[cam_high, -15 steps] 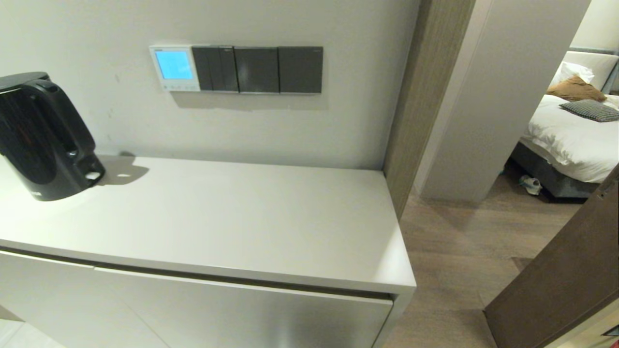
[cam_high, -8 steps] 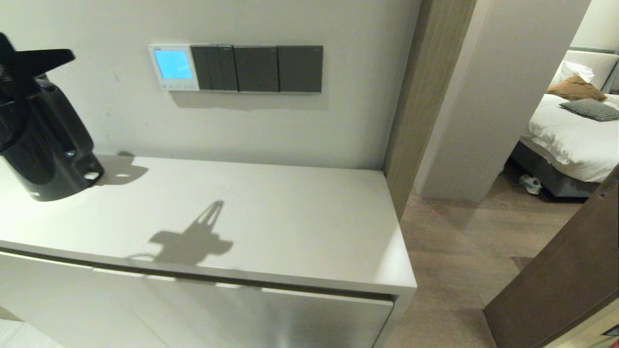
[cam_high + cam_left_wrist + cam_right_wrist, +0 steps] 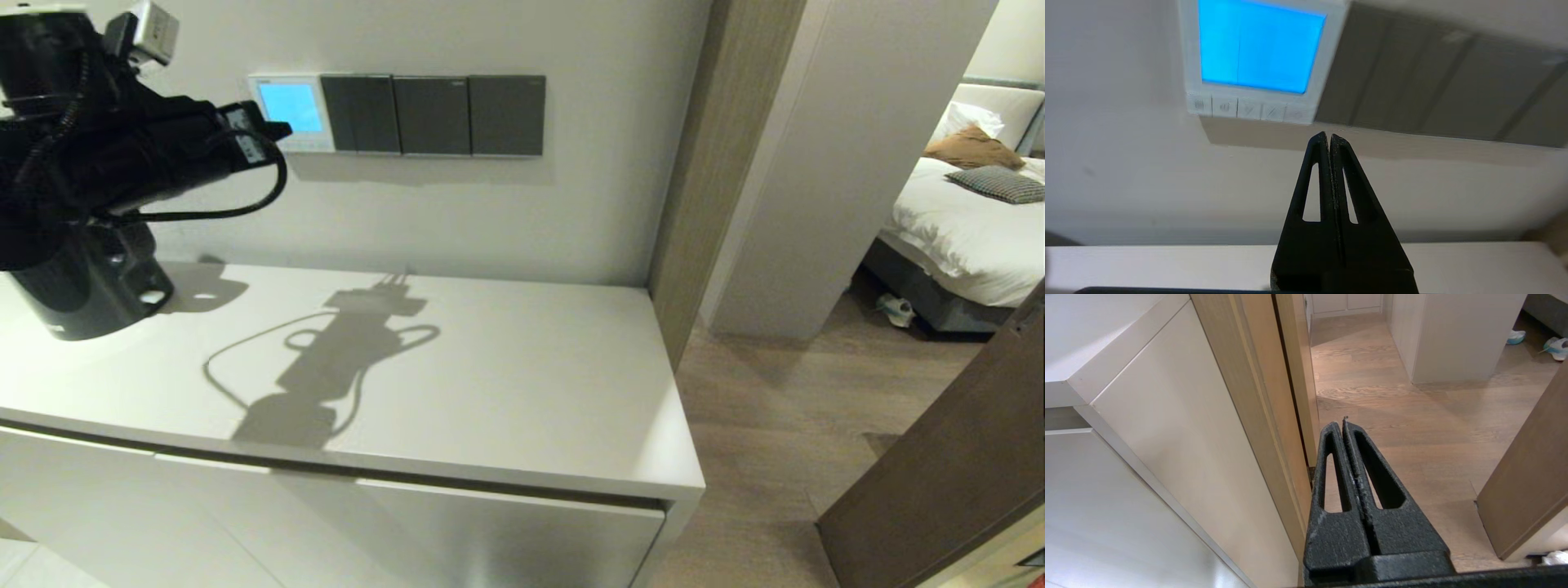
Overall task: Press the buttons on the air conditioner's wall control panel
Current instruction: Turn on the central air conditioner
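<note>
I see a pale grey-white plastered wall (image 3: 457, 212) behind a long white matte-topped cabinet (image 3: 506, 384) with flat handleless fronts. A black plastic electric kettle (image 3: 90, 286) stands at the cabinet's left end. Right of the cabinet, a brown wood-grain door frame (image 3: 710, 163) opens onto light brown wood-plank flooring (image 3: 784, 408). Beyond, I see a bed with white linen (image 3: 963, 229) carrying a brown cushion (image 3: 971, 149) and a checked pillow (image 3: 1000, 186). Overhead light casts sharp shadows on the cabinet top.
</note>
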Robot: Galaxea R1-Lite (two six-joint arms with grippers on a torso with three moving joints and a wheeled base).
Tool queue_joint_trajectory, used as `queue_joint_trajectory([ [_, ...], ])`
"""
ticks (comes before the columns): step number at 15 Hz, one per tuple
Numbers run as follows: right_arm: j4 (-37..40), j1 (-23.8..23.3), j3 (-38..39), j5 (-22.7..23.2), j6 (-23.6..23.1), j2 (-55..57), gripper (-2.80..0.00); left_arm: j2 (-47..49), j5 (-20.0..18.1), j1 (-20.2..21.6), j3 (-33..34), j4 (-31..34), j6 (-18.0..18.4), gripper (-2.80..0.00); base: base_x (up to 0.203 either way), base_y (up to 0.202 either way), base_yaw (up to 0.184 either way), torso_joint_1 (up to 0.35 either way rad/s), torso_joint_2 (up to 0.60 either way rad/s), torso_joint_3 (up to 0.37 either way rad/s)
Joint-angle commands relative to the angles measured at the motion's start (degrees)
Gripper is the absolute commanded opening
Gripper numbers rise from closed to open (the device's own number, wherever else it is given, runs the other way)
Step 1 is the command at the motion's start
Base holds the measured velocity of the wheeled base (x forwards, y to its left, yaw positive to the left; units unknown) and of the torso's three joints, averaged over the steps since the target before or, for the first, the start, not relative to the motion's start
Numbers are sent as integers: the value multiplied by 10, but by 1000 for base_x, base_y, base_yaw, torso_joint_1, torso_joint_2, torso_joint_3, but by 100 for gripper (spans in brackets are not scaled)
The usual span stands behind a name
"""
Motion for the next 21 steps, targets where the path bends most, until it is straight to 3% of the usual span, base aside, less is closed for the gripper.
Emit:
queue_joint_trajectory([
  [1,0,0,1,0,0,1,-280,55,0,1,-22,-7,-2,-280,0,0,0,0,0,0],
  [6,0,0,1,0,0,1,-280,52,4,-2,-30,0,-1,-280,0,0,0,0,0,0],
  [10,0,0,0,0,0,1,-280,47,14,-27,-52,21,-1,-280,0,0,0,0,0,0],
  [19,0,0,1,0,0,1,-280,81,34,-29,-80,16,2,-280,0,0,0,0,0,0],
  [21,0,0,1,0,0,1,-280,96,65,-29,-96,16,4,-280,0,0,0,0,0,0],
])
